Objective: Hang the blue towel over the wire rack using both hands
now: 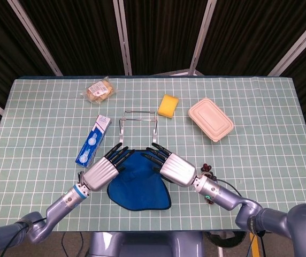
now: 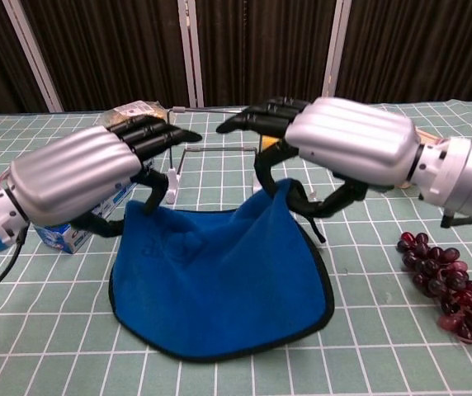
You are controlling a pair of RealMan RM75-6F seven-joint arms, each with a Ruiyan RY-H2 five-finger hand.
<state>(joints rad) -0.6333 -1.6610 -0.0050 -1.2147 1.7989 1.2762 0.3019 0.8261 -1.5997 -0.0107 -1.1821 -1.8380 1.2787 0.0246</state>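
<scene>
Both hands up off the table with the blue cloth towel with dark edging point(image 2: 219, 280) strung between them. Left hand point(image 2: 79, 173) pinches the towel's left top corner between thumb and fingers, remaining fingers stretched forward. Right hand point(image 2: 343, 148) holds the right top corner the same way, thumb curled under, fingers extended. Towel's top edge sags between the two grips; lower edge lies on the green checked tablecloth point(image 1: 260, 107).

Head view: towel point(image 1: 138, 184) sits just in front of the thin wire rack point(image 1: 138, 124), hands' fingertips near the rack's feet, not touching it.

Around: blue-white flat box point(image 1: 93, 140) left of the rack, yellow sponge point(image 1: 168, 105), beige lidded container point(image 1: 211, 119), bagged snack point(image 1: 99, 90) far left, dark grape bunch point(image 2: 442, 285) by the right wrist.
</scene>
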